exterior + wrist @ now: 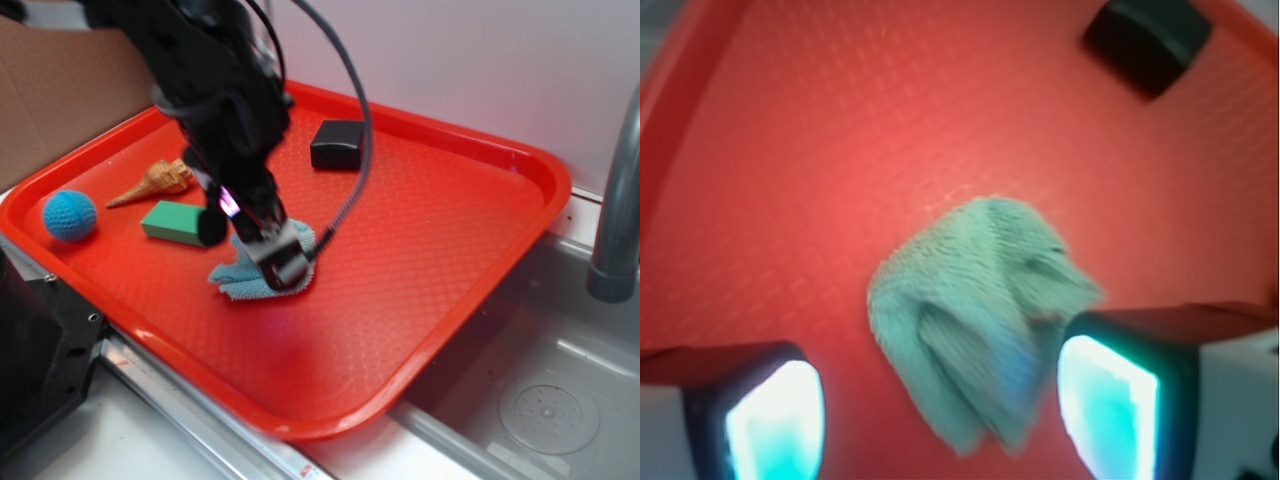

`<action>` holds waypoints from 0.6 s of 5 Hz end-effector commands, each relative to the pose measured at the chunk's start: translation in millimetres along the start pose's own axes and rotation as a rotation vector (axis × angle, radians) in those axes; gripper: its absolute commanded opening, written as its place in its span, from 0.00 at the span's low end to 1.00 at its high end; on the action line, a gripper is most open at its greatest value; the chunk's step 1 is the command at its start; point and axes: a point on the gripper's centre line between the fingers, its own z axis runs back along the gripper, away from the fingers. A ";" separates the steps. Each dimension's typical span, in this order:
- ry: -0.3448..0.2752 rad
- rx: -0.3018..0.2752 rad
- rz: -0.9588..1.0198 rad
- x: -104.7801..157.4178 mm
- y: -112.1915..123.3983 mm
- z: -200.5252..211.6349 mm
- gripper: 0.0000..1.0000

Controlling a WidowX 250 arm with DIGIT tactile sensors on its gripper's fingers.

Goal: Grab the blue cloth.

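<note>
The blue cloth (pixel 243 278) (pixel 975 310) lies crumpled on the red tray (pixel 400 250), a pale aqua terry rag with wrinkly folds. My gripper (pixel 268 245) (pixel 940 415) hangs low right over it and stands open. In the wrist view the cloth's near end sits between the two glowing fingers (pixel 1105 400), closer to the right one, with red tray showing on the left side of the gap. From the exterior view the arm hides the cloth's upper part.
On the tray lie a green block (pixel 175 220) just left of the cloth, a tan spiral shell (pixel 155 183), a round blue knitted ball (pixel 69 215) at far left and a black box (pixel 337 143) (pixel 1148 38) at the back. A sink basin (pixel 560 400) and faucet (pixel 615 200) are to the right.
</note>
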 end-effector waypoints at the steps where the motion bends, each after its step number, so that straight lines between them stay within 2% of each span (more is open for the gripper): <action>1: 0.025 0.002 0.004 5.9 5.3 -28.9 1.00; 2: 0.027 -0.009 0.022 8.8 12.2 -38.7 0.00; 3: 0.036 -0.012 0.039 11.1 19.9 -43.3 0.00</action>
